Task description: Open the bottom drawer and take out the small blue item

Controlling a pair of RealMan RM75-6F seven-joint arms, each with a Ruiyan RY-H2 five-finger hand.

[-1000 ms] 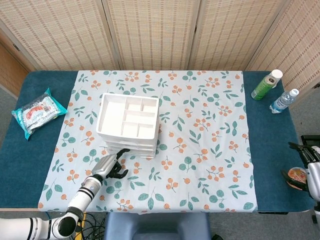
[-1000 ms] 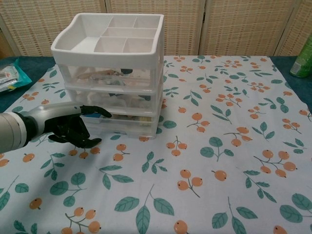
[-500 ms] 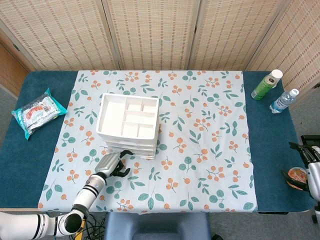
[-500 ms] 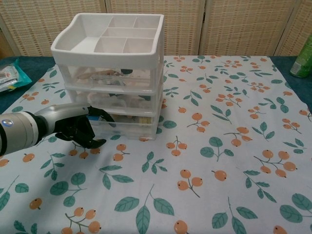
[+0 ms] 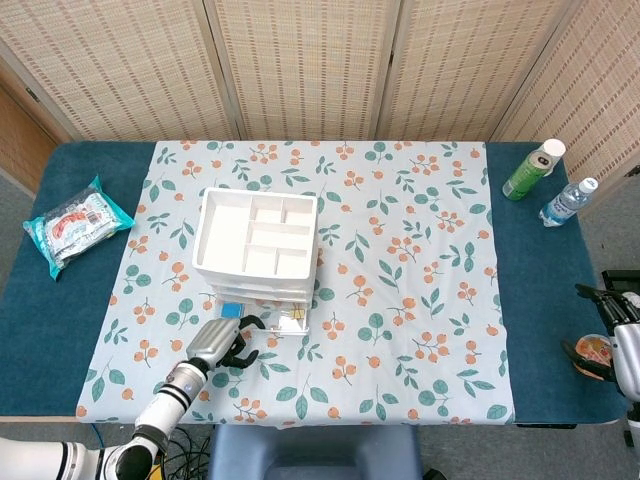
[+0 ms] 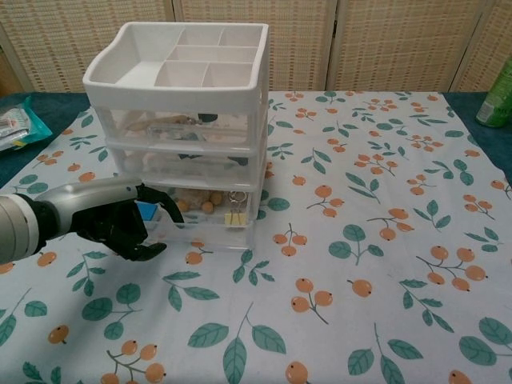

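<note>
The bottom drawer (image 6: 200, 220) now stands pulled out toward the front of the table, where half a second ago it sat flush under the other two. The left hand (image 6: 120, 224) has drawn back with it and sits nearer the table's front edge than before. Its dark fingers (image 6: 164, 200) are curled over the drawer's front left corner, hooked on the clear front wall; it holds nothing else. The right hand (image 5: 612, 306) has not moved from its place off the right end of the table, and I cannot tell how its fingers lie.

With the drawer out, its contents show. The small blue item (image 6: 146, 211) lies at the left end of the drawer, just behind the left hand's fingers; from the head view it shows as a blue square (image 5: 230, 311) at the drawer's left corner. Beside it toward the middle are several small tan round pieces (image 6: 200, 202), and at the right end a gold binder clip (image 6: 234, 214).

The white drawer unit (image 6: 180, 120) stands on the flowered tablecloth (image 6: 360, 240). Its top tray (image 6: 192, 56) is divided into compartments, and the two upper drawers are shut, with dim shapes behind their clear fronts that I cannot make out.
</note>
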